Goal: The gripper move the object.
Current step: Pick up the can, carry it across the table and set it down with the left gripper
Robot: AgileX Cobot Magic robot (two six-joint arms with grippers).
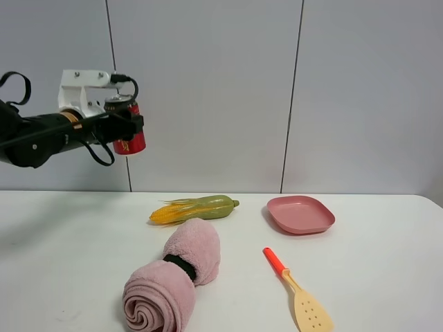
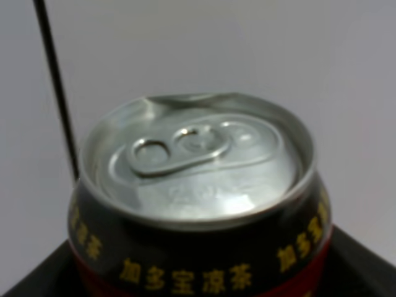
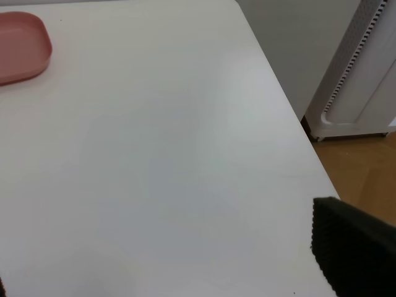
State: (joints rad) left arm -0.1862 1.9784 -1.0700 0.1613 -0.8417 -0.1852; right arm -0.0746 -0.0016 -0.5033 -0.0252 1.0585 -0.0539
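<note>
The red can with gold characters and a silver top hangs high in the air at the far left, well above the white table. My left gripper, a black claw under a white bracket, is shut on it from the side. In the left wrist view the can fills the frame, its top dented at the far rim, with black fingers at its sides. My right gripper is open and empty over bare table; only one finger shows clearly. It is out of the exterior view.
On the table lie a green and yellow corn-like toy, a rolled pink towel, a pink plate and an orange-handled spatula. The right wrist view shows the table's edge, wooden floor and a white appliance.
</note>
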